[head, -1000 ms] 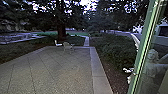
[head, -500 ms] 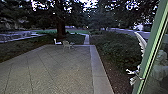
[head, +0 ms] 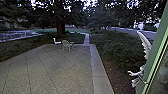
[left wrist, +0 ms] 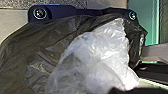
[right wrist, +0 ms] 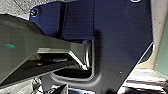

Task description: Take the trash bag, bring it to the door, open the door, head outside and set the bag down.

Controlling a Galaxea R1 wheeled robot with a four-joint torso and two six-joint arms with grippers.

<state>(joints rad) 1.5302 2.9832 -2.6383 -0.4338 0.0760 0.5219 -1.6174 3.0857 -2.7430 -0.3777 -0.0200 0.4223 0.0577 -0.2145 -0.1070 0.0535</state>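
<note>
Fingers, left and right: whether spread, pressed together or pinching, I cannot tell.
The trash bag (left wrist: 37, 55) shows large in the left wrist view, dark, with what is probably clear plastic (left wrist: 100, 50) bunched against it, partly hiding the robot's plate (left wrist: 60, 12). Ahead, a pale chair (head: 67, 45) stands near the patio's (head: 50, 67) far edge; a green frame (head: 156, 52) slants at the right.

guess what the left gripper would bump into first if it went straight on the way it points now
Most likely the trash bag: its crumpled plastic spreads wide across the left wrist view. How near it is, or whether the two touch, is unclear.
</note>
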